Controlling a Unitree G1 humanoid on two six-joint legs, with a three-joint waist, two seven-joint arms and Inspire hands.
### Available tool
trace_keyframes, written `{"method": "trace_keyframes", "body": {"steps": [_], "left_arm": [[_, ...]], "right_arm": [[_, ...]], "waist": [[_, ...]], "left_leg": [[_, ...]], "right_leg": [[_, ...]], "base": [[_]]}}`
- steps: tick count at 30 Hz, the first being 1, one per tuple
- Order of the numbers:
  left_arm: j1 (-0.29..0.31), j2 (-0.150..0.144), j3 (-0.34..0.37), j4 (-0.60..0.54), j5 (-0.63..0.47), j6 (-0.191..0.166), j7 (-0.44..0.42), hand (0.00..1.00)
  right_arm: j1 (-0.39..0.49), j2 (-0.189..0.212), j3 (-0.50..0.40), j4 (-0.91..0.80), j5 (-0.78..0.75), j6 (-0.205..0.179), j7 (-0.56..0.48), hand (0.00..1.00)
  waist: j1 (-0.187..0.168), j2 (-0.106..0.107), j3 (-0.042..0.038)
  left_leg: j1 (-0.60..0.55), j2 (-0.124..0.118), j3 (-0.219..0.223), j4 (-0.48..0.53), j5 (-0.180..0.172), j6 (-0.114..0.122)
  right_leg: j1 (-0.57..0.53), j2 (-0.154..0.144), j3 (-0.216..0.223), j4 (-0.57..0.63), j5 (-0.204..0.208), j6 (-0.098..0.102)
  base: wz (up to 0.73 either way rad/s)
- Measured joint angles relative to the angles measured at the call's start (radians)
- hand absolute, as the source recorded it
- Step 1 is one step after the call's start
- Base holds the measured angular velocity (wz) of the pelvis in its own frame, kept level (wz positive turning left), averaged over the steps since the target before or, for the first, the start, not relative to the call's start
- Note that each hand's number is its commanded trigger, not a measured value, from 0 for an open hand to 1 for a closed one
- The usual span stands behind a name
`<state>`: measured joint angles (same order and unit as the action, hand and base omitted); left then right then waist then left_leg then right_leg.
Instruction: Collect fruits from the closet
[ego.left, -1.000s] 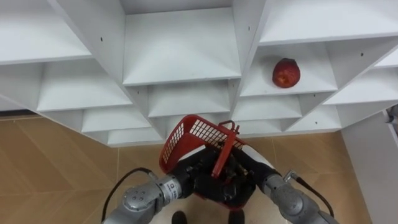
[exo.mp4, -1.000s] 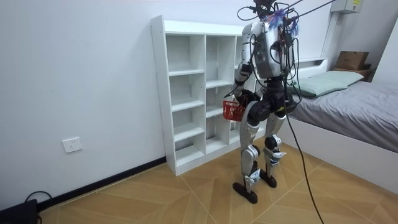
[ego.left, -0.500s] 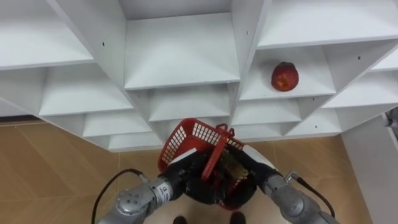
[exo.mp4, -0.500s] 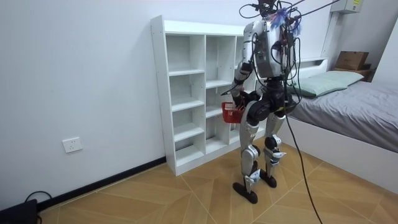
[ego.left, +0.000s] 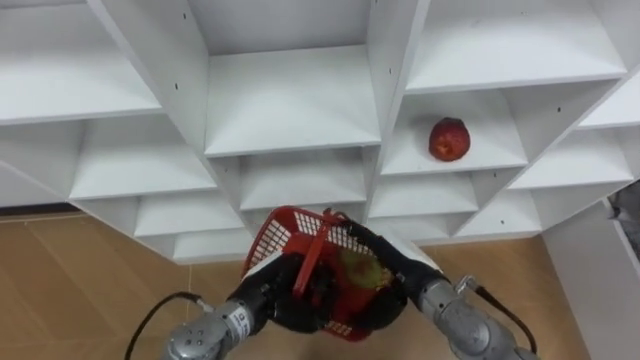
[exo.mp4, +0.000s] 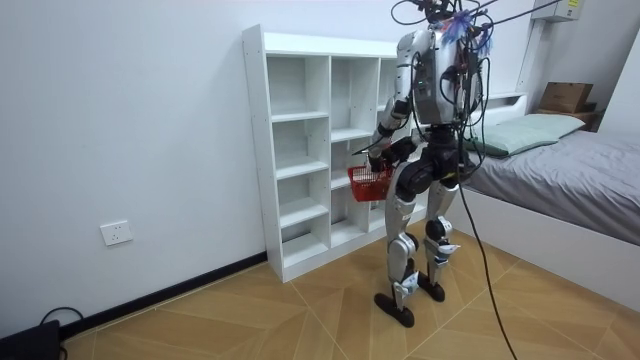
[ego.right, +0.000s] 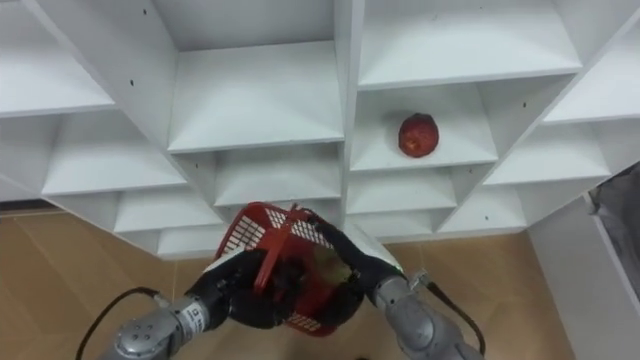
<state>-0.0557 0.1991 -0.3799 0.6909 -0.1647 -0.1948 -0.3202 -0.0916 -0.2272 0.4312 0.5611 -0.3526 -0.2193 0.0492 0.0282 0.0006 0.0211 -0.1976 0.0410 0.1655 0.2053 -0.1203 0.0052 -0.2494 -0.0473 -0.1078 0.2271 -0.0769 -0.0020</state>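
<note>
Your left hand clenched the red plastic mesh basket, held below the round red apple, probably for loading; right hand beside it, couldn't tell.

Bright even light; soft shadows in closet compartments

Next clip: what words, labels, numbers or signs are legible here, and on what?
None can be read in any view.
Sticker on the white unit at the room view's upper right: too small to read.
Cardboard box by the bed: no legible print.
White shelf unit, red basket, red fruit: no markings visible.
</note>
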Motion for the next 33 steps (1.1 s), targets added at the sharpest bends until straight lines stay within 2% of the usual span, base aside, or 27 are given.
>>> {"method": "trace_keyframes", "body": {"steps": [1, 2, 3, 6, 11, 15, 19, 25, 27, 33], "left_arm": [[0.006, 0.0, 0.006, 0.0, -0.001, 0.0, 0.001, 1.0], [0.018, 0.001, 0.018, 0.0, -0.002, 0.0, 0.002, 1.0], [0.031, 0.003, 0.028, 0.001, -0.002, 0.0, 0.009, 1.0], [0.056, 0.012, 0.034, 0.003, 0.0, 0.0, 0.028, 1.0], [0.078, 0.008, 0.078, 0.003, 0.002, 0.0, 0.034, 1.0], [0.097, 0.002, 0.108, 0.002, -0.001, 0.0, 0.035, 1.0], [0.101, 0.001, 0.107, -0.012, -0.001, 0.0, 0.035, 1.0], [0.107, -0.003, 0.103, -0.029, -0.005, 0.0, 0.034, 1.0], [0.109, -0.005, 0.102, -0.039, -0.032, 0.0, 0.035, 1.0], [0.114, -0.008, 0.102, -0.059, -0.068, 0.0, 0.057, 1.0]], "right_arm": [[0.005, -0.003, -0.008, -0.015, 0.0, 0.0, 0.0, 0.0], [0.02, -0.004, -0.031, -0.044, 0.002, 0.0, 0.0, 0.0], [0.027, -0.005, -0.048, -0.062, 0.004, 0.0, -0.002, 0.0], [0.038, -0.007, -0.072, -0.083, 0.034, 0.0, -0.003, 0.0], [0.073, -0.002, -0.136, -0.187, 0.037, -0.002, -0.01, 0.0], [0.079, 0.016, -0.183, -0.21, 0.052, -0.006, -0.066, 0.0], [0.082, 0.039, -0.19, -0.224, 0.102, -0.007, -0.13, 0.0], [0.096, 0.039, -0.192, -0.256, 0.11, -0.009, -0.208, 0.0], [0.104, 0.038, -0.192, -0.263, 0.113, -0.028, -0.249, 0.0], [0.118, 0.027, -0.192, -0.263, 0.166, -0.052, -0.331, 0.0]], "waist": [[-0.002, 0.0, -0.0013], [-0.003, -0.003, -0.008], [-0.006, -0.006, -0.0105], [-0.006, -0.012, -0.0148], [-0.009, -0.016, -0.014], [-0.026, -0.019, -0.0128], [-0.05, -0.019, -0.0125], [-0.063, -0.019, -0.0125], [-0.067, -0.019, -0.0126], [-0.075, -0.02, -0.0121]], "left_leg": [[0.003, 0.0, -0.002, 0.0, 0.0, 0.0], [0.007, 0.0, -0.001, 0.0, 0.0, 0.0], [0.011, 0.0, 0.001, 0.001, -0.001, -0.001], [0.02, 0.001, 0.0, 0.001, -0.003, -0.003], [0.028, 0.001, 0.005, -0.001, -0.003, -0.003], [0.056, 0.002, 0.018, -0.014, -0.005, -0.005], [0.06, 0.002, 0.021, -0.02, -0.006, -0.005], [0.068, 0.003, 0.027, -0.032, -0.008, -0.008], [0.072, 0.003, 0.03, -0.037, -0.008, -0.008], [0.078, 0.003, 0.035, -0.039, -0.008, -0.009]], "right_leg": [[0.005, 0.0, -0.001, -0.002, 0.0, 0.0], [0.009, 0.001, -0.001, -0.003, 0.0, 0.0], [0.014, 0.001, -0.001, -0.003, 0.0, 0.0], [0.022, 0.004, 0.005, -0.003, -0.001, 0.001], [0.026, 0.006, 0.015, -0.002, -0.002, 0.002], [0.044, 0.009, 0.024, -0.007, -0.002, 0.003], [0.044, 0.01, 0.027, -0.01, -0.003, 0.003], [0.043, 0.013, 0.035, -0.01, -0.008, 0.002], [0.043, 0.014, 0.038, -0.008, -0.011, 0.002], [0.045, 0.015, 0.043, -0.008, -0.013, 0.002]], "base": [[0.0], [0.0], [0.0], [0.0], [-0.03], [-0.09], [-0.02], [-0.04], [-0.03], [-0.02]]}}
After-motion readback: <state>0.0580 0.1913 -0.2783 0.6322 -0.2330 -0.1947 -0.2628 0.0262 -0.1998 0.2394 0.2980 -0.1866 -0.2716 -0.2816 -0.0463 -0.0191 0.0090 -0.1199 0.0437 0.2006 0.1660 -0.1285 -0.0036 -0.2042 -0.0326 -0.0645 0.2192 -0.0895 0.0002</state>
